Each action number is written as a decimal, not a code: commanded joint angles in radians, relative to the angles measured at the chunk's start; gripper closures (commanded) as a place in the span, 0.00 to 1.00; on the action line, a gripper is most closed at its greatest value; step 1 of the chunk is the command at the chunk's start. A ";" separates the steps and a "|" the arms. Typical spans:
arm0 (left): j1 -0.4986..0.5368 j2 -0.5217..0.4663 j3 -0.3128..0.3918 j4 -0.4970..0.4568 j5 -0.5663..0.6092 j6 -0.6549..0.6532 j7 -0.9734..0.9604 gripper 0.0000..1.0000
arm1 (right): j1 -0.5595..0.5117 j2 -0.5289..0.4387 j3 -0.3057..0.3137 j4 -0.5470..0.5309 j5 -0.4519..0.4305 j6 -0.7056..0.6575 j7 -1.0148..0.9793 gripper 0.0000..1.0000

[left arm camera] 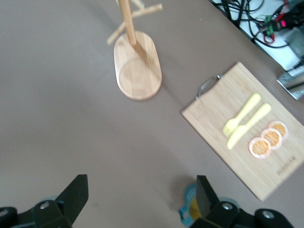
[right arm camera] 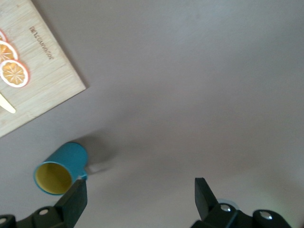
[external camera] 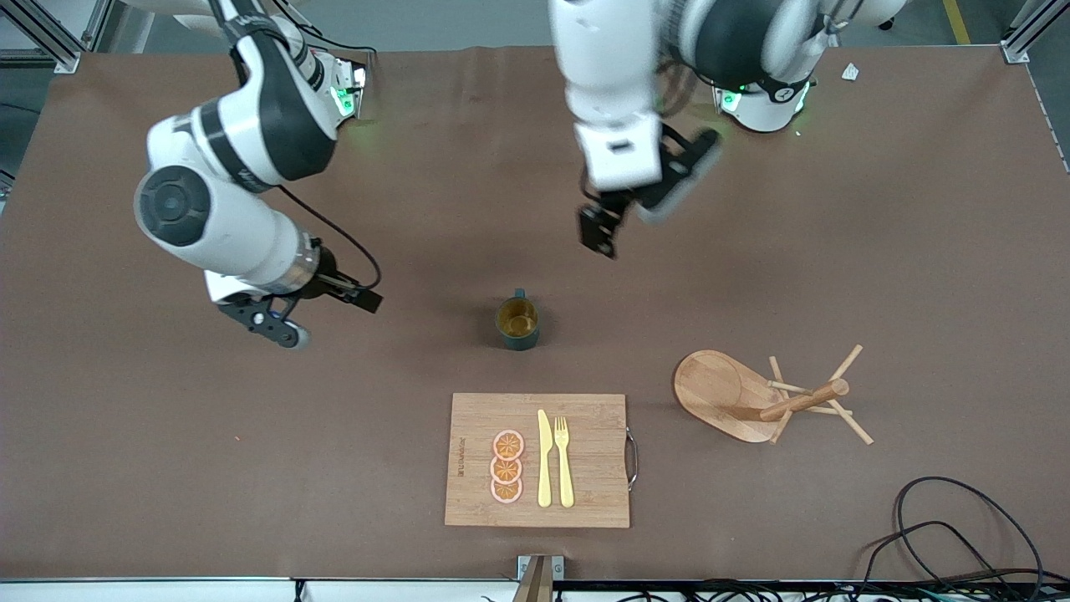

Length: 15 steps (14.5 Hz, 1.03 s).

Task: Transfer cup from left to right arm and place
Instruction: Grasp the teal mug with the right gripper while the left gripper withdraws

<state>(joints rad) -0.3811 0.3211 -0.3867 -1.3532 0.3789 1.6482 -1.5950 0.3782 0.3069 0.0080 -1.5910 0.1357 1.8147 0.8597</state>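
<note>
Cup (external camera: pixel 517 322), the small dark teal-green cylindrical mug with a mustard-brown inside and a little side handle, stands upright on the brown bench (external camera: pixel 836 251) near its middle, untouched by either arm. It sits farther from the front camera than the rectangular bamboo cutting board (external camera: pixel 585 451), which carries three orange slices (external camera: pixel 506 466) and a pale yellow plastic knife (external camera: pixel 544 460) and fork (external camera: pixel 564 460). A wooden peg stand with an oval base (external camera: pixel 727 397) is toward the left arm's end of the bench.

The left gripper (external camera: pixel 603 230) hangs above the bench close to the cup; its wrist view shows its jaws spread wide with nothing between them and the cup's rim just at the edge of the frame. The right gripper (external camera: pixel 276 322) waits well above the bench toward the right arm's end, jaws likewise released and empty, with the cup visible in its wrist view.

By my reading the task is at its very beginning: no pick-up has happened, so the right arm's grasp and the final placing both remain.
</note>
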 commanded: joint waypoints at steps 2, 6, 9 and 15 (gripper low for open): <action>0.175 -0.014 -0.011 0.008 -0.054 -0.002 0.221 0.00 | 0.129 0.111 -0.005 0.072 0.009 0.106 0.207 0.00; 0.344 -0.040 -0.014 0.008 -0.155 -0.004 0.448 0.00 | 0.263 0.341 -0.006 0.288 0.021 0.199 0.494 0.00; 0.434 -0.059 -0.018 0.009 -0.210 -0.043 0.681 0.00 | 0.303 0.434 -0.006 0.338 0.021 0.293 0.558 0.00; 0.473 -0.184 0.084 0.023 -0.274 -0.138 1.146 0.00 | 0.304 0.526 -0.008 0.362 0.019 0.382 0.549 0.00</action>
<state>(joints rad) 0.1022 0.2113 -0.3607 -1.3137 0.1441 1.5575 -0.5693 0.6850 0.8002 -0.0007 -1.2656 0.1427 2.1888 1.4044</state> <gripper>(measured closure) 0.000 0.000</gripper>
